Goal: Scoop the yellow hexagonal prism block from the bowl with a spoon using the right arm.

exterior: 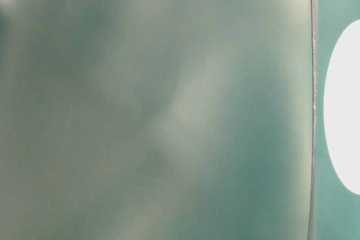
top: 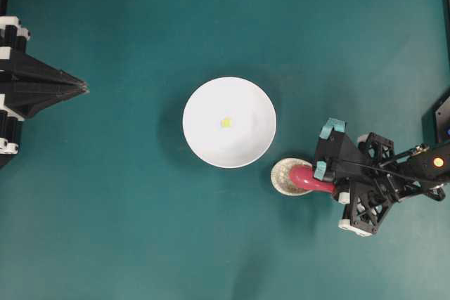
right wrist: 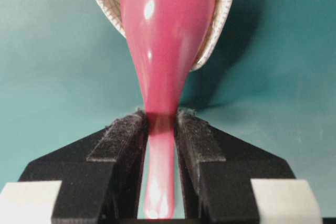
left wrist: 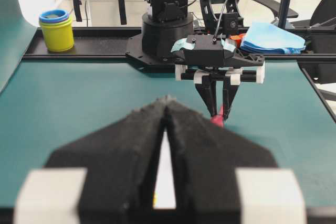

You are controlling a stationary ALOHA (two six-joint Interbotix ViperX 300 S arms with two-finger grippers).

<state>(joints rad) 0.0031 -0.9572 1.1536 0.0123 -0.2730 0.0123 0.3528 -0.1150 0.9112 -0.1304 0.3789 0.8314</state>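
The white bowl (top: 247, 142) stands mid-table with the tiny yellow hexagonal prism block (top: 226, 122) at its centre. To its lower right the pinkish-red spoon (top: 304, 175) lies with its scoop on a small speckled spoon rest (top: 281, 177). My right gripper (top: 333, 186) is over the handle. In the right wrist view both pads (right wrist: 126, 135) press the spoon (right wrist: 165, 35) handle, so the right gripper (right wrist: 161, 121) is shut on it. My left gripper (top: 83, 87) is shut and empty at the left edge, far from the bowl.
The spoon rest (right wrist: 223, 19) sits just beside the bowl's rim. Past the table's far edge in the left wrist view are a yellow cup with a blue rim (left wrist: 56, 30) and a blue cloth (left wrist: 275, 36). The table-level view is a blur.
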